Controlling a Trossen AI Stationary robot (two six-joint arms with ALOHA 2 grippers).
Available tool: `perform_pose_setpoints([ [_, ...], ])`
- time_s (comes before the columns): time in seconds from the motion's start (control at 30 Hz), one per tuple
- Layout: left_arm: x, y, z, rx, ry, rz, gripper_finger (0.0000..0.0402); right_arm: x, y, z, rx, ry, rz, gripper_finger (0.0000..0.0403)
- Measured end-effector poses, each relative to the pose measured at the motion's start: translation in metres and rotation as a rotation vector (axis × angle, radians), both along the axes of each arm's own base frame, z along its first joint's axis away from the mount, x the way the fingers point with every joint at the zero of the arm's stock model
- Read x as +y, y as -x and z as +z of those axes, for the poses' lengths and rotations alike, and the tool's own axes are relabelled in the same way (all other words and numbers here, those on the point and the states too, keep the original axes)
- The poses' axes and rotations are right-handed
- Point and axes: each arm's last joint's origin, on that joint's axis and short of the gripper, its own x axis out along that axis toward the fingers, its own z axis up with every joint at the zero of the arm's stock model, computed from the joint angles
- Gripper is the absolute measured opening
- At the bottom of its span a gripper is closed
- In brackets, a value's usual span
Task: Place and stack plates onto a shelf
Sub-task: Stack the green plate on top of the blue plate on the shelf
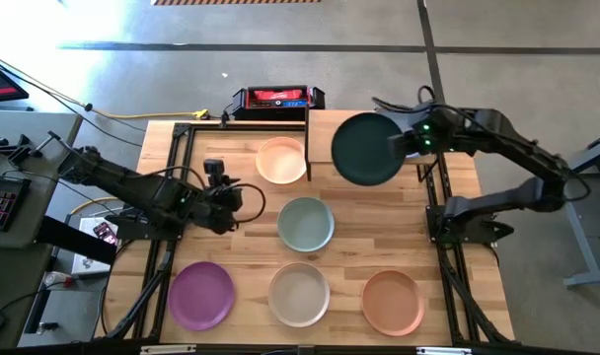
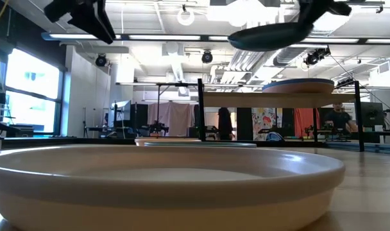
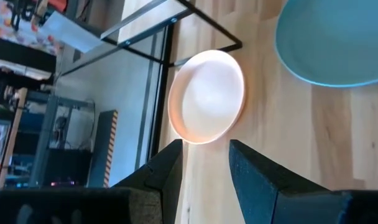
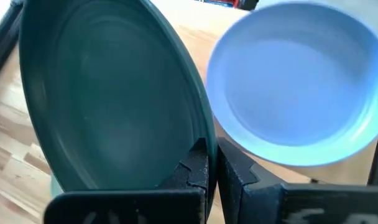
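Note:
My right gripper (image 1: 399, 146) is shut on the dark green plate (image 1: 367, 148) and holds it in the air over the shelf (image 1: 320, 133). The low view shows that plate (image 2: 272, 35) above a blue-grey plate (image 2: 297, 85) resting flat on the shelf board (image 2: 246, 99). In the right wrist view the blue-grey plate (image 4: 295, 81) lies beyond the green one (image 4: 108, 99). My left gripper (image 1: 235, 184) hovers open over the table, just short of a peach plate (image 3: 207, 96) and beside a pale teal plate (image 1: 306, 224). My right gripper pinches the dark green plate by its rim (image 4: 204, 140) on the side toward the table's right, one finger on the upper face and one beneath. The fingers come in angled steeply down from the right. The plate is lifted clear and slightly tilted.
Flat on the table lie a purple plate (image 1: 201, 295), an off-white plate (image 1: 299, 294) and an orange plate (image 1: 392, 302) along the near edge. A black and red box (image 1: 277, 99) sits at the far edge. Black frame rails run along both sides of the table.

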Motion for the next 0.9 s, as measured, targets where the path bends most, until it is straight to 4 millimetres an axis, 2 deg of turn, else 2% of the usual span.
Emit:
perform_pose_setpoints([
  [0.17,0.008,-0.002,0.0,0.001,0.0,0.041,0.0118,0.001,0.032,-0.015,-0.116,-0.008,-0.083,0.0],
  [0.33,0.014,-0.003,0.0,0.001,0.002,0.069,0.0118,0.006,0.064,-0.023,-0.196,-0.014,-0.238,0.0],
  [0.47,0.017,-0.003,0.0,0.005,0.018,0.079,0.0118,0.007,0.08,-0.027,-0.247,0.005,-0.381,0.0],
  [0.67,0.018,-0.004,-0.001,0.013,0.05,0.071,0.0117,0.004,0.09,-0.028,-0.315,0.029,-0.598,0.0],
  [0.9,0.018,-0.004,-0.001,0.013,0.05,0.071,0.0117,-0.003,0.088,-0.029,-0.363,0.004,-0.747,0.0],
])
